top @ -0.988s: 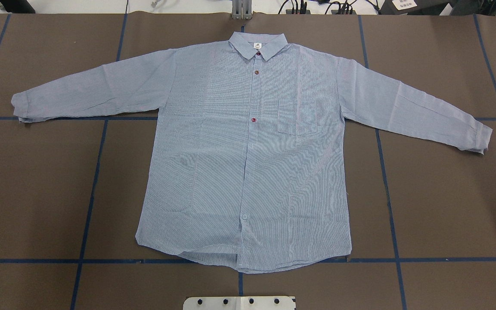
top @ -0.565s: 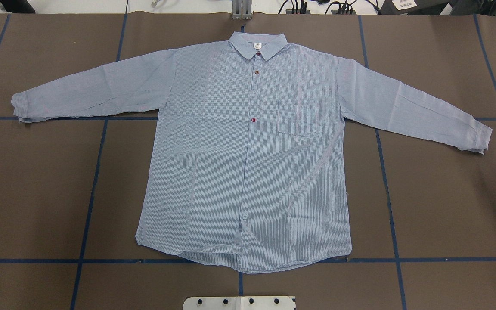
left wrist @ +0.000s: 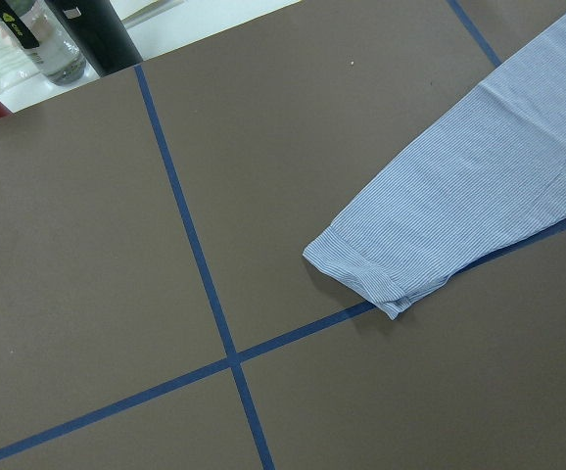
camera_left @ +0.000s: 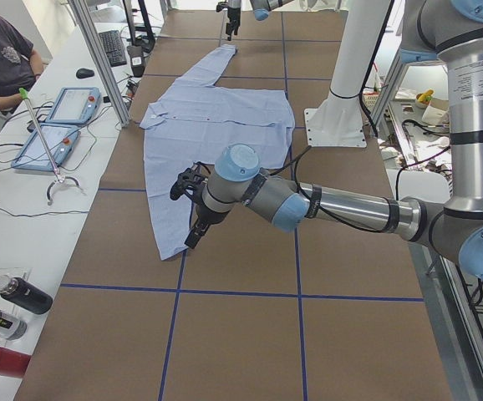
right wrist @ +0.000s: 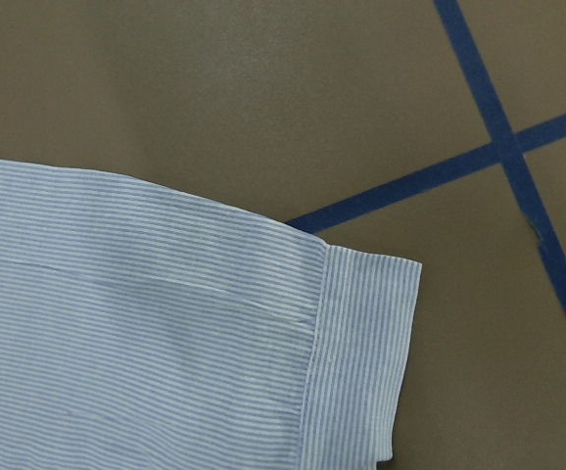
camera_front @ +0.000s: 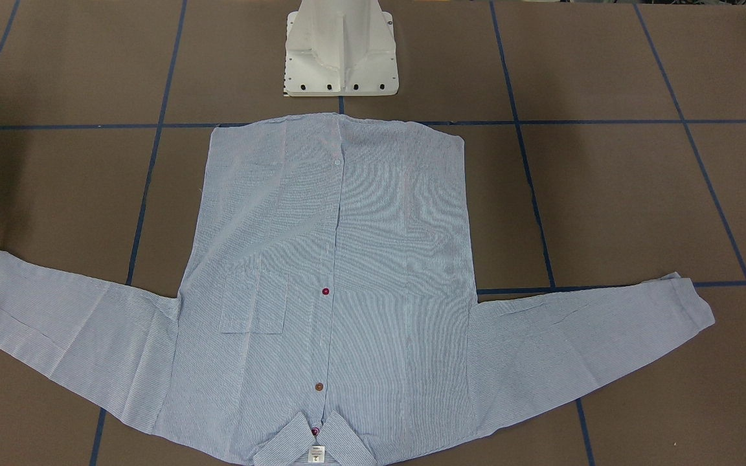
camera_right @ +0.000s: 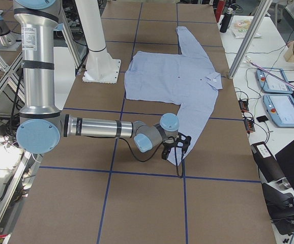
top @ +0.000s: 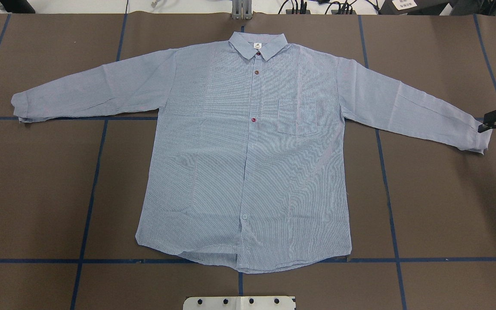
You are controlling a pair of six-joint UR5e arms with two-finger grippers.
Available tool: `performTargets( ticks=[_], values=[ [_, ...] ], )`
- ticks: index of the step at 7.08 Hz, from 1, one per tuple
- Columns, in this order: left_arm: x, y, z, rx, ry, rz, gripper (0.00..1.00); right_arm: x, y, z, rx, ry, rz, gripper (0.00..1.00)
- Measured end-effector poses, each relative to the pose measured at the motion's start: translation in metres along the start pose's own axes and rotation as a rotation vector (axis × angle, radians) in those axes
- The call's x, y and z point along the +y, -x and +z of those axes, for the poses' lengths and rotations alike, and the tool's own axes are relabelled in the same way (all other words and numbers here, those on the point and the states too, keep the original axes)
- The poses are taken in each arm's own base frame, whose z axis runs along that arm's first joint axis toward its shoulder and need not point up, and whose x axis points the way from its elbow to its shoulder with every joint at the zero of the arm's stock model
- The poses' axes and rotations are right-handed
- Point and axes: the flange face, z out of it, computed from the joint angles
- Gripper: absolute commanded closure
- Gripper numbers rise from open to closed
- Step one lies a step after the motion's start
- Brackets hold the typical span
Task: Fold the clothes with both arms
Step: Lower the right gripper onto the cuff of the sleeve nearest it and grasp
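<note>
- The shirt (camera_right: pixel 167 76) lies flat on the brown table (camera_right: pixel 60 203), its collar midway between the sleeves.
- The right gripper (camera_right: pixel 176 146) hangs at its near cuff.

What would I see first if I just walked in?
A big light blue striped shirt lies spread flat, sleeves out, across the middle of the brown table. The right gripper is at one sleeve end, and the left gripper is near the other.
</note>
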Motion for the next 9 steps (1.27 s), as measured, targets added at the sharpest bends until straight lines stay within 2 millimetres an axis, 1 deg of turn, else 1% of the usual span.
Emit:
performTargets(
  ticks=[1,3,4,5,6,7,9],
  values=[
    [0.000,0.000,0.000,0.000,-0.001,0.001,0.00,0.000,-0.001,0.004,-0.007,-0.003,-0.013,0.00],
    [-0.002,-0.001,-0.001,0.001,-0.004,0.003,0.00,0.000,-0.015,0.017,-0.025,-0.010,-0.036,0.01],
    [-0.002,-0.002,-0.001,0.002,-0.005,0.003,0.00,0.000,-0.022,0.024,-0.027,-0.010,-0.036,0.08],
    [-0.003,-0.002,-0.002,0.002,-0.006,0.004,0.00,0.000,-0.023,0.028,-0.027,-0.010,-0.023,0.28],
    [-0.003,-0.003,-0.003,0.002,-0.007,0.005,0.00,0.000,-0.017,0.031,-0.031,-0.007,0.014,0.35],
    [-0.003,-0.003,-0.003,0.002,-0.008,0.006,0.00,0.001,-0.010,0.034,-0.033,-0.002,0.054,0.35],
    [-0.004,-0.003,-0.003,0.002,-0.009,0.006,0.00,0.003,-0.006,0.038,-0.031,0.000,0.082,0.35]
  ],
)
